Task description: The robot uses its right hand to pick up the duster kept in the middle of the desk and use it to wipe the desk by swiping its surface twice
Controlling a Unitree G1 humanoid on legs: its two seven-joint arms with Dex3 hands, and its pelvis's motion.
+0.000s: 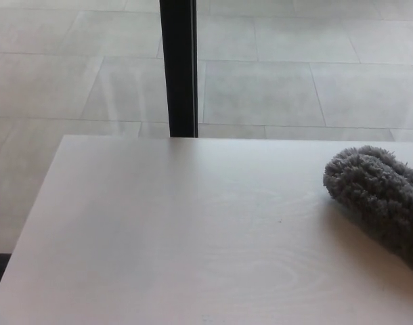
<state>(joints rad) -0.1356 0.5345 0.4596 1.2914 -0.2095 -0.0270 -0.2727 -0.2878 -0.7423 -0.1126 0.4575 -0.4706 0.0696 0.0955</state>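
Beyond the desk's left edge, pale floor tiles (pixel 71 88) with thin grout lines fill the upper part of the head view, and a small dark patch shows at the bottom left corner of the picture, off the desk; what it belongs to cannot be told.

A black vertical post (pixel 178 68) rises from behind the desk's far edge, left of centre, and runs out of the top of the picture. More tiles lie to its right.

The desk (pixel 166 230) is a pale, whitish wood-grain surface. Its far edge runs straight across the picture, its far left corner is in view, and its left edge slants down toward the bottom left. The left and middle of the surface carry nothing but faint grain and one tiny dark speck right of centre.

The duster (pixel 377 198) lies at the right edge of the surface (a grey, shaggy, rounded pad). Its blunt end points toward the far left, and its body runs down and to the right until the picture's right border cuts it off. It rests flat on the desk, with a soft shadow along its near side.

Neither robot hand appears anywhere in the picture, so whether their fingers are apart or together cannot be told.
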